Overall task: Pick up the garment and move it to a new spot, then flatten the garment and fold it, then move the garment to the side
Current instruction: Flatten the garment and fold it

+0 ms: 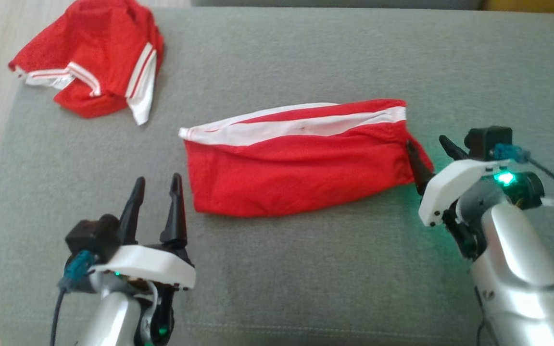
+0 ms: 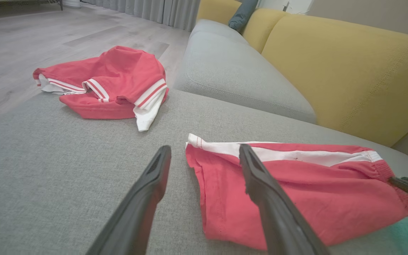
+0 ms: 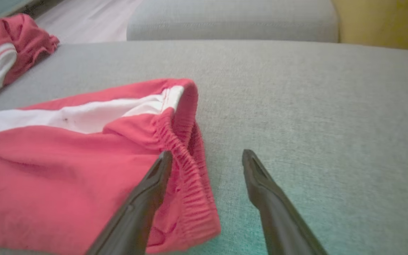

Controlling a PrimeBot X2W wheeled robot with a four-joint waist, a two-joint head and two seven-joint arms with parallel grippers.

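Left gripper (image 1: 158,178): nearest the robot, low over the grey seat cushion (image 1: 306,269), just beside the near-left corner of the shorts. Its jaws are spread wide and grasp nothing.
Right gripper (image 1: 426,142): at the opposite end of the shorts, jaws likewise released and empty. One finger lies against the elastic waistband (image 3: 186,166) and the other is over bare cushion, so it straddles the edge as if ready to pinch it.
Red shorts (image 1: 296,163): the task's garment, lying mid-cushion between the two grippers. They are doubled over lengthwise into a flat band, with the white side stripe (image 1: 306,127) along the far edge.
Stage, as a judgement: flattening and folding look done, and carrying the shorts aside remains. One gripper at each end would let the fold travel without sagging open.
Second red garment (image 1: 94,67): crumpled at the cushion's far-left corner, well apart from the shorts.
Beyond: a yellow backrest (image 2: 331,63) and a wooden floor (image 2: 30,39).
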